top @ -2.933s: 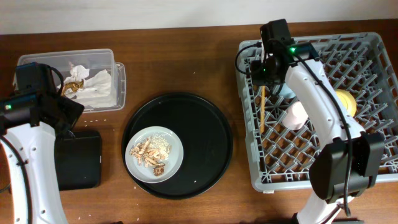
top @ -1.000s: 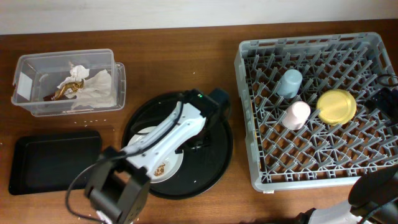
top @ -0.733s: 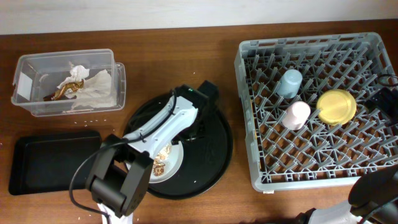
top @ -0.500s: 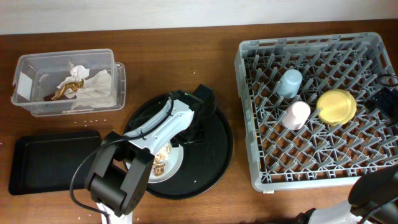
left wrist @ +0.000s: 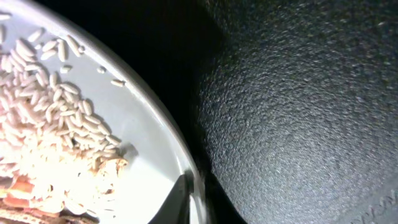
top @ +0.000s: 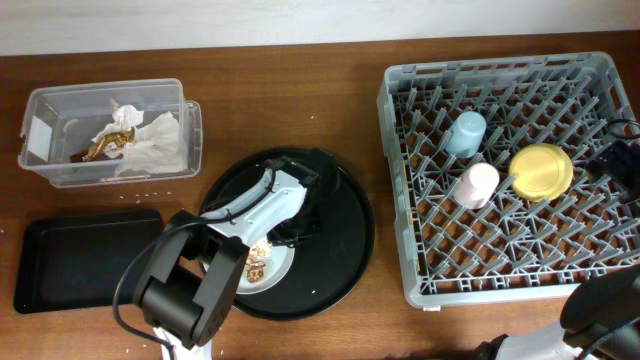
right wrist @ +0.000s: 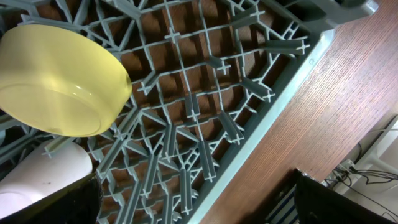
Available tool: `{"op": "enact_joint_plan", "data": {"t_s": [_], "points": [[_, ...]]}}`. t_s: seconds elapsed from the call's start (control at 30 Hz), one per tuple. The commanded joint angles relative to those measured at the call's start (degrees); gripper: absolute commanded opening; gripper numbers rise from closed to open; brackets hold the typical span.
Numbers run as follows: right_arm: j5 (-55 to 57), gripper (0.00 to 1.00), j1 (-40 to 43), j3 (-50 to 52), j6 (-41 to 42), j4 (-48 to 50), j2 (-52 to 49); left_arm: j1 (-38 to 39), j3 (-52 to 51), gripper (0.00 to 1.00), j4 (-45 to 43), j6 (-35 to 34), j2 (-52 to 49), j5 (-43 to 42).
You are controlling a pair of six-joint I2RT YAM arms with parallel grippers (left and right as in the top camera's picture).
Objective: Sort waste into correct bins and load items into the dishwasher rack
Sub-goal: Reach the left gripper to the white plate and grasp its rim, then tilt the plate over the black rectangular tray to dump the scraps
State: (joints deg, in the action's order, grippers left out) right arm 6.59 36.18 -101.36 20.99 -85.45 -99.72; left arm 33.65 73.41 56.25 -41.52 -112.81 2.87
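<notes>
You have a large round black tray [top: 345, 238] sitting near the middle of the dark brown wooden table [top: 290, 95]. Up close, its surface shows a fine pebbled grain. Past the table's right edge, you can see a few thin cables [right wrist: 367, 169] against a pale background.

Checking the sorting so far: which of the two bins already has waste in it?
The clear plastic tub: crumpled white napkins and a gold-brown wrapper lie in it. The shallow black rectangular tray looks bare.
</notes>
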Motion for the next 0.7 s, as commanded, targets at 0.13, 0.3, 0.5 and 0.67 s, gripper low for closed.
{"op": "enact_joint_plan", "data": {"t_s": [0.13, 0.3, 0.5, 0.67], "points": [[0.3, 0.99, 0.2, 0.2, 0.5, 0.0, -0.7, -0.1, 7.7, 0.01, 10.3, 0.2, 0.0, -0.1], [0.3, 0.99, 0.2, 0.2, 0.5, 0.0, -0.7, -0.1, 15.2, 0.01, 18.2, 0.5, 1.7, 1.7], [0.3, 0.99, 0.2, 0.2, 0.5, 0.0, -0.7, -5.9, 23.0, 0.01, 27.6, 1.7, 7.4, 5.0], [0.3, 0.99, 0.2, 0.2, 0.5, 0.0, -0.7, -20.1, 23.0, 0.01, 27.5, 5.6, 9.9, 4.9]]}}
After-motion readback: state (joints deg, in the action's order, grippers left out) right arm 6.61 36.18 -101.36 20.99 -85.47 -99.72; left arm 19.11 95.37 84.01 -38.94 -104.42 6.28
